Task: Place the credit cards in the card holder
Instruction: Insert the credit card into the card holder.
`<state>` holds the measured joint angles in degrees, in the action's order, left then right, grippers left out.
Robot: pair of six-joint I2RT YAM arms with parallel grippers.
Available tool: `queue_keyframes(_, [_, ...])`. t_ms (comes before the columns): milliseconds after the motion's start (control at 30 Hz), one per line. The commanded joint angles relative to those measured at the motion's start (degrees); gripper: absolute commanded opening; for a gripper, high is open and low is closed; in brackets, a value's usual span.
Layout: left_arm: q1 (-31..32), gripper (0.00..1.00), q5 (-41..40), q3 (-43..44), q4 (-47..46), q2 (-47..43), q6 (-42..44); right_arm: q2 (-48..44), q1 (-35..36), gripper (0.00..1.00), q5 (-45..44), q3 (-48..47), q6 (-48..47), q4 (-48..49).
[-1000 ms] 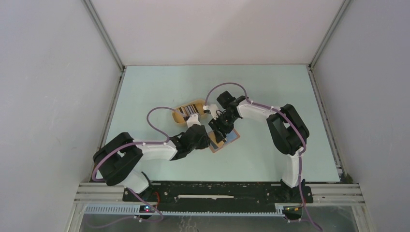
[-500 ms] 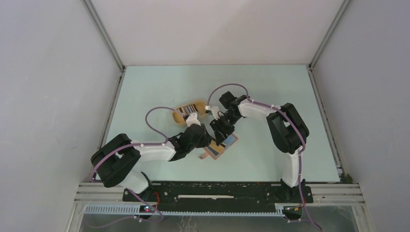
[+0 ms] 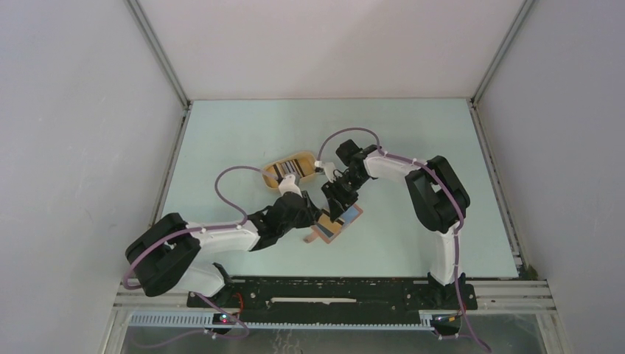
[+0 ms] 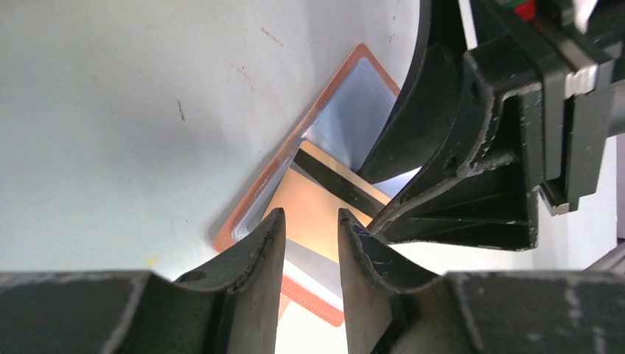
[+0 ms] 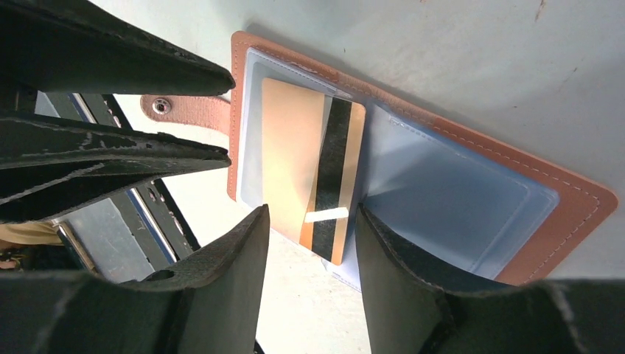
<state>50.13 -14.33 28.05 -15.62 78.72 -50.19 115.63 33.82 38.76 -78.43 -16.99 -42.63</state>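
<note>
The reddish-brown card holder (image 3: 328, 231) lies open on the table, its clear sleeves (image 5: 457, 192) facing up and its snap tab (image 5: 184, 110) sticking out. A gold credit card (image 5: 291, 147) with a black stripe lies on it, one end tucked under a sleeve and the striped end bare. My right gripper (image 5: 311, 214) hovers open just above that card's striped end. My left gripper (image 4: 311, 215) is open too, low over the holder's (image 4: 343, 122) near edge with the card (image 4: 317, 203) showing between its fingers. More striped cards (image 3: 284, 168) lie in the tan tray.
The oval tan tray (image 3: 302, 156) sits just behind the left gripper (image 3: 313, 217). The right gripper (image 3: 337, 203) is nearly touching the left one above the holder. Grey walls close in the table on three sides.
The card holder has slid a little toward the near edge, and its snap tab now shows. The left arm's shoulder and elbow have swung left. Both grippers stay over the holder.
</note>
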Motion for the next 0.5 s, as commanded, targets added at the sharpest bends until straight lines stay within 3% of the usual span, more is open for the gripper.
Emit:
queue_keyframes(0, [0.3, 0.38, 1.8, -1.3, 2.4, -0.4, -2.0, 0.8, 0.6, 0.55, 0.5, -1.7, 0.2, -1.0])
queue_keyframes(467, [2.5, 0.46, 1.0, 1.7, 9.1, 1.7, -3.0, 0.4, 1.2, 0.50, -0.4, -1.7, 0.2, -0.8])
